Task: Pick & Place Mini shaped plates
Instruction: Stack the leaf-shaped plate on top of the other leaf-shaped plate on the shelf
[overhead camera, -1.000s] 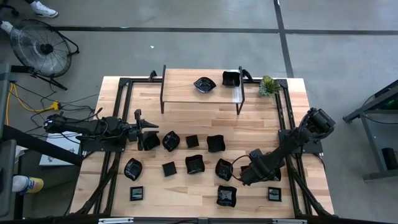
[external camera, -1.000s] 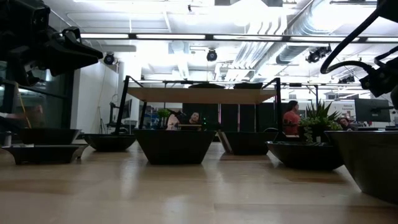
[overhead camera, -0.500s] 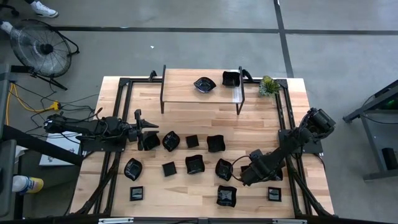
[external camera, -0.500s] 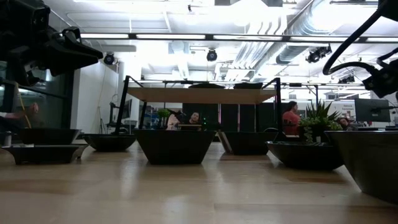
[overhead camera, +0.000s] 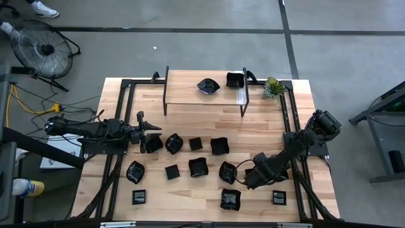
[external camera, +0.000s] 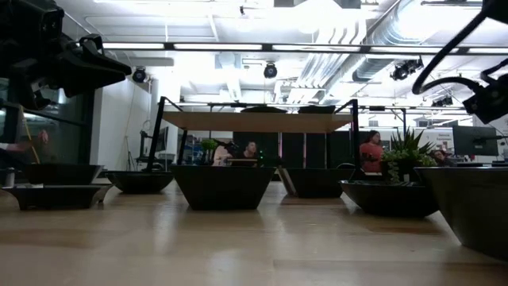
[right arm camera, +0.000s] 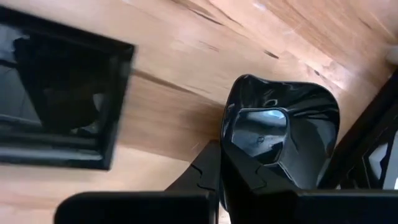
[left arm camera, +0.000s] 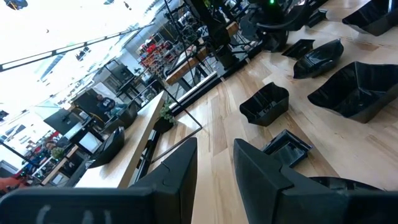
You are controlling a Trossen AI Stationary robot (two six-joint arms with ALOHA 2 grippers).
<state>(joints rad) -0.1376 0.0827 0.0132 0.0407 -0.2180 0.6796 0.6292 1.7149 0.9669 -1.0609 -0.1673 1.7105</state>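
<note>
The right gripper (overhead camera: pixel 243 175) is sitting low over the front right part of the wooden table (overhead camera: pixel 266 126), its fingers (right arm camera: pixel 208 171) pressed together on the rim of a small glossy black dish (right arm camera: pixel 280 134). In the right wrist view that dish is showing as a rounded, deep bowl with a shiny flat bottom, resting on the wood, with a square black dish (right arm camera: pixel 59 99) lying just beside it. From above, the pinched dish (overhead camera: pixel 228 171) is lying under the gripper, just right of a wavy-edged dish (overhead camera: pixel 198 167).

Compared with a second ago, the right fingers have been drawing in onto the rim; neither arm nor any dish is looking shifted otherwise.

The left gripper (overhead camera: pixel 147 134) is hanging above the table's left side with its fingers (left arm camera: pixel 177 171) spread a little, holding nothing, next to a dish (overhead camera: pixel 152 144) in the middle row. Two more dishes, one wavy (overhead camera: pixel 207 85) and one squarish (overhead camera: pixel 235 80), are resting on the raised wooden shelf (overhead camera: pixel 183 85) at the back, near a small green plant (overhead camera: pixel 273 87). The remaining black dishes (overhead camera: pixel 219 145) are lying scattered across the pale plank surface.
</note>
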